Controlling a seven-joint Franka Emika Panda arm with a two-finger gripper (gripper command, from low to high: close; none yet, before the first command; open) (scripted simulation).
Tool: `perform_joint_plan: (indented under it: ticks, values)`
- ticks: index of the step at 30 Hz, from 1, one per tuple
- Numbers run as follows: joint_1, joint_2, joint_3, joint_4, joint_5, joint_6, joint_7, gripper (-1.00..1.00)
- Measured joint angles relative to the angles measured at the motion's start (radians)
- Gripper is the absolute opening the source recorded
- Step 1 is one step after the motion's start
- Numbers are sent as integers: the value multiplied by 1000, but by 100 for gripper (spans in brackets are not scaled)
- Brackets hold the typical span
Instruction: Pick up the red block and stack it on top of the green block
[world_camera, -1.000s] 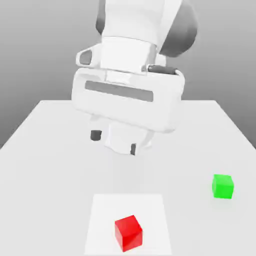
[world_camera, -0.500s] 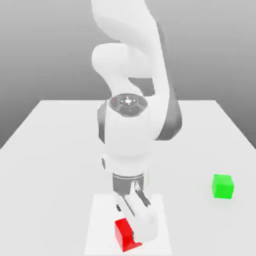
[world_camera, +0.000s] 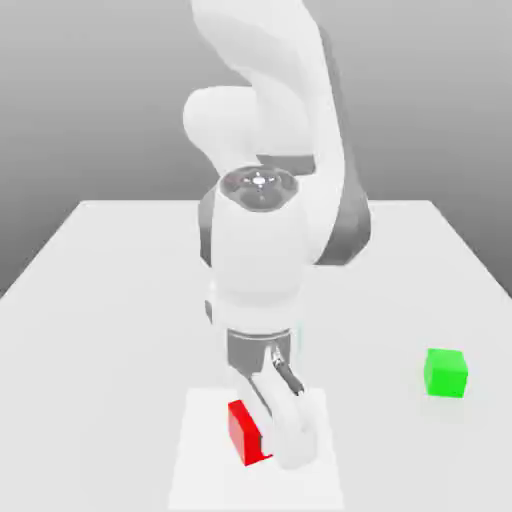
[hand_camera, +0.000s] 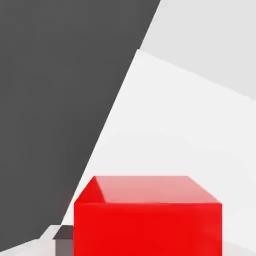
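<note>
Gripping the red block over the white square, the gripper has closed on its sides, and the block now shows higher in the exterior view than before, while the green block remains on the counter toward that view's right.

White arm with dark-gray joint bands and rounded casings.

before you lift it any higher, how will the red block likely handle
The red block looks rigid, its edges straight and faces flat, so it probably won't flex. Its glossy faces could be a bit slippery between the fingers. With flat sides like those, it seems more apt to slide than roll if set down and pushed.
</note>
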Motion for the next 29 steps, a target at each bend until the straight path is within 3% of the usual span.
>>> perform_joint_plan:
  ticks: [11, 18, 26, 27, 29]
  values:
    - [425, -205, 236, -157, 157, -35, 330, -100]
    - [408, -129, 245, -157, 37, 32, 449, -100]
    - [451, 20, 159, -154, -187, 149, 610, -100]
    - [461, 35, 145, -154, -207, 161, 624, 100]
    - [461, 35, 145, -154, -207, 161, 624, 100]
